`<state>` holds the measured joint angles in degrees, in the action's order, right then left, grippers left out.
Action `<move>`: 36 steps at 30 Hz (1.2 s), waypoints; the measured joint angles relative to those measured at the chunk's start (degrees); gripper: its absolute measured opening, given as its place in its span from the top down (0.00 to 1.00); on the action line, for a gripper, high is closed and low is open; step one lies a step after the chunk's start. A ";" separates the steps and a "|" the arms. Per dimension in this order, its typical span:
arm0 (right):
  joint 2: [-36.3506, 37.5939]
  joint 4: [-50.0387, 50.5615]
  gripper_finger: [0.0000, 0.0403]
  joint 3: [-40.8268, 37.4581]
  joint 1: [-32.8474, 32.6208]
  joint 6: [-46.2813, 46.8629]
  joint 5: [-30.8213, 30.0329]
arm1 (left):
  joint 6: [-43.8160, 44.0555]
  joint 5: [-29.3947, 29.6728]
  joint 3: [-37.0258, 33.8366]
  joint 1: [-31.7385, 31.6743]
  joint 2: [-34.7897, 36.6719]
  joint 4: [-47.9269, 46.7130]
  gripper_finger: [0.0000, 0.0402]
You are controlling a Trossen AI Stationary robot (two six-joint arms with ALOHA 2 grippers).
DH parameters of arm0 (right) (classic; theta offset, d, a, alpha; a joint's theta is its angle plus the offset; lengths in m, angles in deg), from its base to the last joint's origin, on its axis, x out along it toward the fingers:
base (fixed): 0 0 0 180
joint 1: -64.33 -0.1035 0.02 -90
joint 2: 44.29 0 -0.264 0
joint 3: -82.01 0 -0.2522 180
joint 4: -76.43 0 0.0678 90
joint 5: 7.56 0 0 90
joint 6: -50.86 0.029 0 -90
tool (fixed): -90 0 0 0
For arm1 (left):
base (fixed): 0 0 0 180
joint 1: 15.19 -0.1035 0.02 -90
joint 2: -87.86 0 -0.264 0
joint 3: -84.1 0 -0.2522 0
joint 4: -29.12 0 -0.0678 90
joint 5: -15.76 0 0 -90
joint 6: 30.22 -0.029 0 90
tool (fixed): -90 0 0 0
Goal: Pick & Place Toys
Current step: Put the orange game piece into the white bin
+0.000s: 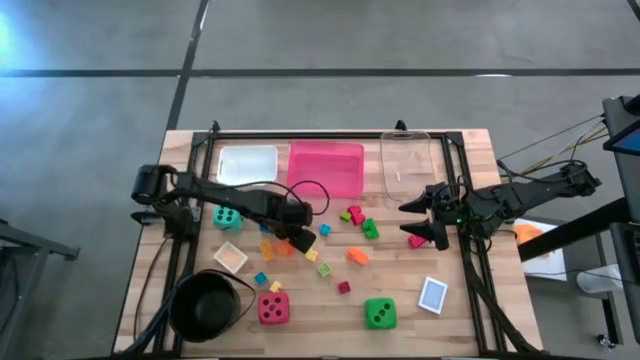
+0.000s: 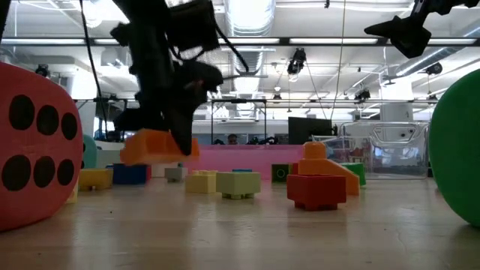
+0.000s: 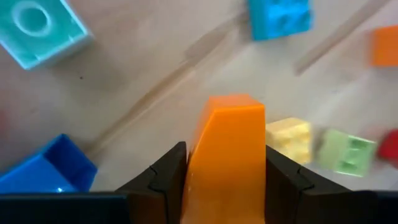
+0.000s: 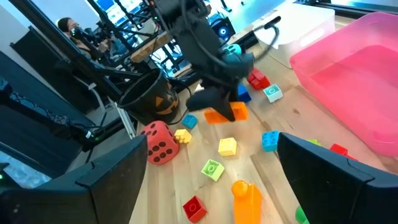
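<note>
My left hand [image 3: 225, 180] is closed on an orange block [image 3: 227, 155]; both fingers [image 3: 163, 177] press on its two sides. In the low view the block [image 2: 157, 146] hangs clear above the table [image 1: 460, 320], not touching the wood. From above, this hand [image 1: 293, 238] is near the middle of the table, in front of the pink tray [image 1: 326, 168] and to the right of the teal die [image 1: 227, 217].

Under the held block I see other small blocks on the wood: a yellow one [image 3: 290, 138] and a light green one [image 3: 347, 152] just beside each other, a blue one [image 3: 46, 167], a light blue one [image 3: 280, 17] and a teal one [image 3: 38, 28].

My right hand [image 1: 428, 218] waits on the right side of the table, in front of the clear tray [image 1: 405, 165], fingers spread wide and holding nothing. A red block [image 1: 416, 241] lies just beside it.

The red die [image 1: 273, 309] and the green die [image 1: 379, 314] stand near the front edge. The black bowl [image 1: 205, 305] is at the front left corner, and a card [image 1: 433, 295] lies at the front right.
</note>
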<state>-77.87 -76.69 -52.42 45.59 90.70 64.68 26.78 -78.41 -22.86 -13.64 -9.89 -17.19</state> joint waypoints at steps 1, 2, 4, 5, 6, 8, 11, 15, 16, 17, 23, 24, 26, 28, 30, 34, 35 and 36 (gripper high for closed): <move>0.00 0.02 0.14 0.00 0.00 0.00 0.00 | 0.01 0.68 0.00 -0.08 1.16 -0.02 0.63; 0.00 0.00 0.14 0.00 0.00 -0.01 0.00 | 0.00 1.48 0.00 -0.15 2.40 -0.01 0.63; 0.00 0.00 0.14 0.00 0.00 -0.01 0.00 | 0.02 3.33 0.00 -0.53 4.91 0.05 0.63; 0.00 0.00 0.14 0.00 0.00 0.00 0.00 | 0.04 4.32 0.00 -0.94 6.19 0.04 0.63; 0.00 0.00 0.14 0.00 0.00 0.00 0.00 | 0.05 5.37 0.00 -1.46 7.39 0.04 0.63; 0.00 0.00 0.14 0.00 0.00 0.00 0.00 | 0.23 7.30 0.00 -2.94 9.87 -0.07 0.63; 0.00 -0.02 0.14 0.00 0.00 0.00 0.00 | 0.15 9.16 0.00 -6.73 13.54 -1.61 0.63; 0.00 -0.16 0.14 0.00 0.00 0.00 -0.02 | 0.03 10.74 0.04 -15.69 18.07 -7.95 0.63; 0.00 -0.20 0.14 0.00 0.00 0.00 -0.02 | 0.04 11.24 0.04 -18.40 18.86 -10.19 0.63; 0.00 -0.24 0.14 0.00 0.00 0.00 -0.06 | 0.04 11.63 0.04 -21.26 19.37 -12.10 0.63; 0.02 -0.66 0.14 0.00 0.04 0.03 -0.18 | -5.09 12.34 0.04 -35.95 19.56 -16.73 0.63; 0.02 -0.66 0.14 0.00 0.04 0.09 -0.20 | -6.02 12.34 0.03 -37.60 19.49 -17.53 0.63; 0.02 -0.66 0.14 0.00 0.04 0.19 -0.20 | -7.32 12.49 0.02 -40.14 19.27 -17.83 0.63; 0.02 -0.65 0.14 0.00 0.04 0.22 -0.20 | -8.14 13.55 0.02 -42.08 19.09 -18.65 0.63; 0.02 -0.67 0.14 0.00 0.04 0.22 -0.20 | -8.49 14.76 0.04 -43.00 18.29 -18.82 0.63; 0.00 -1.79 0.14 0.00 0.04 0.22 -0.22 | -8.33 17.75 0.08 -43.22 14.74 -21.83 0.63; 0.02 -2.15 0.14 0.00 0.04 0.24 -0.24 | -7.92 17.73 0.08 -43.20 13.36 -23.01 0.63; 0.02 -2.46 0.14 0.00 0.04 0.22 -0.22 | -7.36 17.73 0.00 -43.22 11.92 -24.23 0.63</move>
<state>-77.85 -79.15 -52.42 45.63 90.92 64.46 19.42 -60.68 -22.86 -56.86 2.03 -41.42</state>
